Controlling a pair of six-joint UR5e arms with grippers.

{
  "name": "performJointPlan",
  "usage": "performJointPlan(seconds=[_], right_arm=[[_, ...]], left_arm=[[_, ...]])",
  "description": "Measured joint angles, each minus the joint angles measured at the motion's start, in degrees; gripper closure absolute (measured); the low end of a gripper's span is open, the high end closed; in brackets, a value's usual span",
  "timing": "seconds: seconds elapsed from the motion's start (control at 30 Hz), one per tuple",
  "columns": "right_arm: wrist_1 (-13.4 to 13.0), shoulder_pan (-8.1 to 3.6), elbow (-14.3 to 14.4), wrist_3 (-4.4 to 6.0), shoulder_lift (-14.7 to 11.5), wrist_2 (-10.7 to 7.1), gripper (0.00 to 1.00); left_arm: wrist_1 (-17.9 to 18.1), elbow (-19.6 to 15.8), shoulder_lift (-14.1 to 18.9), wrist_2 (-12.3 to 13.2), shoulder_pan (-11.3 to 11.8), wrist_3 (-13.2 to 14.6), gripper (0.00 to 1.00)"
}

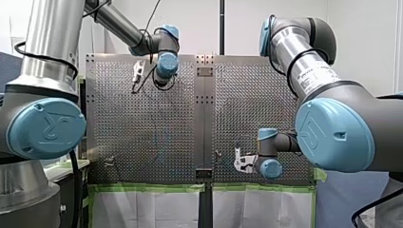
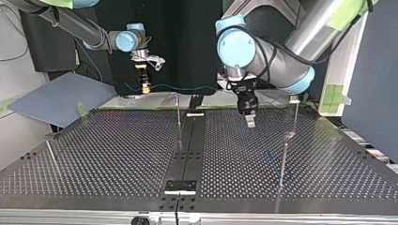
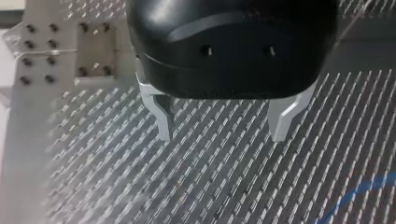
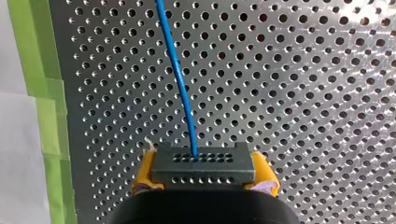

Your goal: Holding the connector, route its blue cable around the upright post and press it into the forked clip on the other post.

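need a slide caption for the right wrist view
My right gripper clamps a dark grey rectangular connector between yellow pads, its blue cable running ahead over the perforated metal table.

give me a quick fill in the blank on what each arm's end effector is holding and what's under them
My right end effector is shut on the dark grey rectangular connector, clamped between its ____ pads.
The thin cable leaving that connector is ____ in colour.
My left end effector, with pale metal fingers, is ____ and holds nothing.
Both hang over a ____ metal table.

Missing words: yellow; blue; open; perforated
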Motion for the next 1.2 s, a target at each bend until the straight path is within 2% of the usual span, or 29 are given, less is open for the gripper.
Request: performJointPlan(seconds=[0.17, 0.33, 0.5, 0.6, 0.83, 1.03, 1.2], right_arm=[[0.02, 0.0, 0.0, -0.04, 0.0, -0.01, 0.93], [-0.02, 0.0, 0.02, -0.08, 0.0, -0.03, 0.93], [-0.17, 0.01, 0.01, -0.05, 0.0, -0.07, 0.93], [-0.29, 0.01, 0.01, -0.02, 0.0, -0.08, 0.93], [-0.53, 0.0, 0.02, 0.0, 0.0, -0.09, 0.93], [-0.71, -0.01, 0.01, 0.0, 0.0, -0.1, 0.93], [-0.87, 0.01, 0.0, 0.0, 0.01, -0.12, 0.93]], left_arm=[[2.65, -2.11, -2.67, 1.08, -1.49, -2.56, 0.0], [5.12, -3.47, -4.04, 2.89, -1.19, -5.0, 0.0], [7.62, -3.62, -4.18, 3.24, -0.37, -7.52, 0.0], [9.33, -3.62, -3.75, 3.0, 0.16, -9.23, 0.0], [12.93, -3.63, -0.91, 0.73, 1.11, -12.83, 0.0], [15.96, -3.66, 1.92, 1.01, 1.6, -15.84, 0.0], [18.56, -3.86, 2.67, 0.9, 1.76, -17.36, 0.0]])
